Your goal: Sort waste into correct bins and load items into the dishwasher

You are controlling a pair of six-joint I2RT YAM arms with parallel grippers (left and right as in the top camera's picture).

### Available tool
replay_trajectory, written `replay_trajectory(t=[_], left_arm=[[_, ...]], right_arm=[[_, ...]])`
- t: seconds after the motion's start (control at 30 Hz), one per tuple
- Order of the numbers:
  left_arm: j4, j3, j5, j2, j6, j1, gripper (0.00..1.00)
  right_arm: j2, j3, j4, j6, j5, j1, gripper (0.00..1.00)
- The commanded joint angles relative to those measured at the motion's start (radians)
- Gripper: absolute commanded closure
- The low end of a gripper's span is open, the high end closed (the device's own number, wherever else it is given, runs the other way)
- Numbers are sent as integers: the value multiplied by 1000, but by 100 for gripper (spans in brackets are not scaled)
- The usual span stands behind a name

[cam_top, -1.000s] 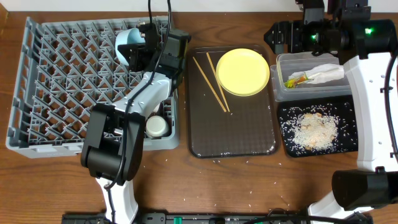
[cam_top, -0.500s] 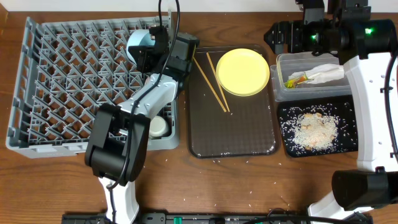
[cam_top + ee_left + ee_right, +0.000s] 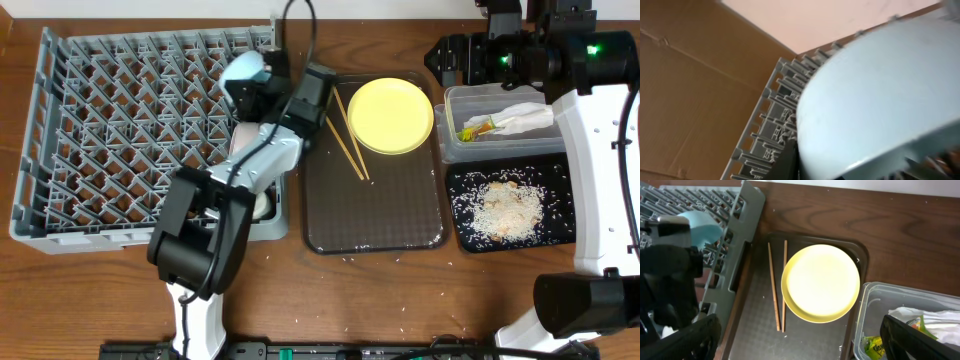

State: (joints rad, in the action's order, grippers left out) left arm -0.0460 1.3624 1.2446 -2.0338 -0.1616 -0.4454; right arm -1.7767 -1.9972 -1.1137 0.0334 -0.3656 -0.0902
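1. The light blue bowl (image 3: 245, 72) hangs above the dish rack (image 3: 100, 130), over the rack's right edge near its far corner. It seems tilted and clear of the pegs, likely held that way so it can be stood between them.
2. The left fingers (image 3: 268, 92) are pinched narrow on the bowl. In the left wrist view the bowl's pale outside fills the frame and hides them, so the exact pinch point cannot be made out.
3. A small white cup (image 3: 262, 205) sits in the rack's near right corner, mostly covered by the left arm (image 3: 200, 235). No white bowl can be picked out.
4. Just right of the rack, the brown serving tray (image 3: 375, 215) carries the yellow plate (image 3: 390, 115) and chopsticks (image 3: 345, 135), not yet loaded.
5. Farther right of the rack, the clear tub (image 3: 452, 140) holds the wrapper (image 3: 478, 127) and napkin (image 3: 525, 117), and the black tray (image 3: 450, 200) holds rice (image 3: 505, 208). Stray grains dot the surface (image 3: 400, 290).
6. The right fingers (image 3: 920, 335) are spread wide and empty, parked well right of the rack, probably to stay out of the way.
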Motion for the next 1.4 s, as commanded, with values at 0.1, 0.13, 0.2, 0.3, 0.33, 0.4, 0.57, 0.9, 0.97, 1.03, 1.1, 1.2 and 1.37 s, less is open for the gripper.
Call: replay_trajectory(t=[0.1, 0.13, 0.2, 0.3, 0.33, 0.4, 0.57, 0.9, 0.97, 1.03, 1.1, 1.2, 1.37], left_arm=[[-2, -17, 1, -16, -6, -51, 66], [-2, -17, 0, -16, -6, -54, 60], [-3, -17, 0, -16, -6, -56, 54], [-8, -17, -4, -16, -6, -56, 46], [-15, -17, -10, -16, -6, -56, 46], [-33, -17, -42, -16, -6, -56, 44], [-51, -16, -117, -10, -6, -56, 39], [-53, 18, -378, 132, 22, -56, 30], [-75, 18, -448, 178, 77, -56, 30], [-121, 18, -543, 225, 158, -56, 30], [-182, 18, -678, 268, 261, -55, 30], [-265, 18, -986, 301, 431, -56, 31], [-310, 6, -1278, 246, 755, -77, 43]], right_arm=[[2, -11, -2, 3, 3, -8, 1], [2, -11, -2, 3, 3, -8, 1], [2, -11, -2, 3, 3, -8, 1], [2, -11, -2, 3, 3, -8, 1], [2, -11, -2, 3, 3, -8, 1], [2, -11, -2, 3, 3, -8, 1], [2, -11, -2, 3, 3, -8, 1], [2, -11, -2, 3, 3, -8, 1], [2, -11, -2, 3, 3, -8, 1], [2, -11, -2, 3, 3, -8, 1], [2, -11, -2, 3, 3, -8, 1], [2, -11, -2, 3, 3, -8, 1], [2, -11, -2, 3, 3, -8, 1]])
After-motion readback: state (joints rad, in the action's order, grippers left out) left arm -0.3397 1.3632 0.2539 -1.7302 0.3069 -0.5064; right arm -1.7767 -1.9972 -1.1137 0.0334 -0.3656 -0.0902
